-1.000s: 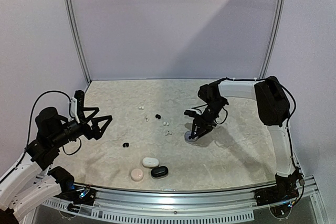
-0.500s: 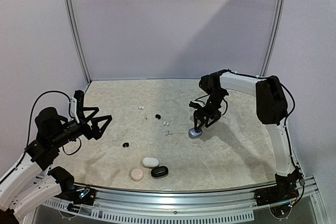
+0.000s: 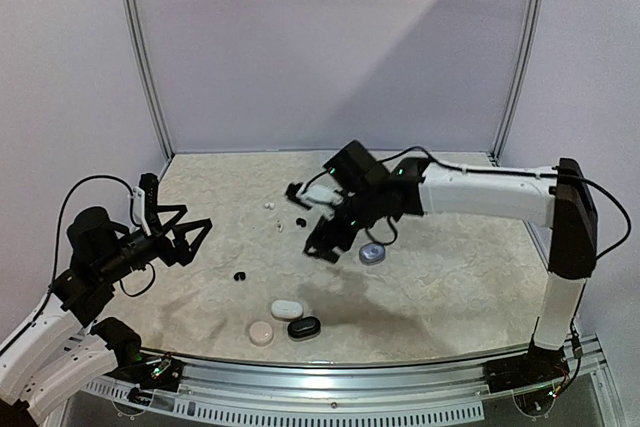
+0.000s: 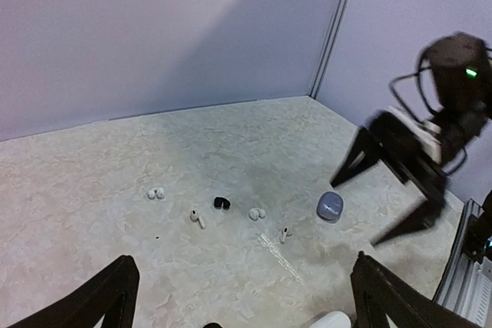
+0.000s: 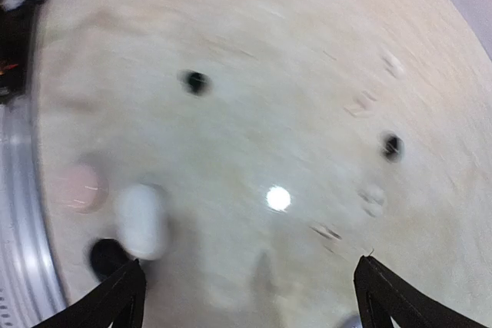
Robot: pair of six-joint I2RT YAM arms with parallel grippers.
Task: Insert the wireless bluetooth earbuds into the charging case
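Small white and black earbuds [image 4: 221, 203] lie scattered mid-table, among them a white pair [image 4: 156, 193] and a lone black one [image 3: 239, 275]. A shut blue-grey charging case [image 3: 372, 253] lies on the table just right of them, also in the left wrist view [image 4: 330, 206]. My right gripper [image 3: 310, 219] hovers open and empty over the earbuds, left of that case; its own view is blurred. My left gripper [image 3: 195, 227] is open and empty at the left, held above the table and pointing toward the earbuds.
Three shut cases sit near the front edge: white [image 3: 286, 309], pink [image 3: 261, 332] and black [image 3: 304, 327]. The right wrist view shows them blurred, the black one nearest its left finger. Walls close the back and sides.
My right gripper has opened, come off the blue-grey case, which stays on the table, and swung left over the earbuds. The left arm has not moved.
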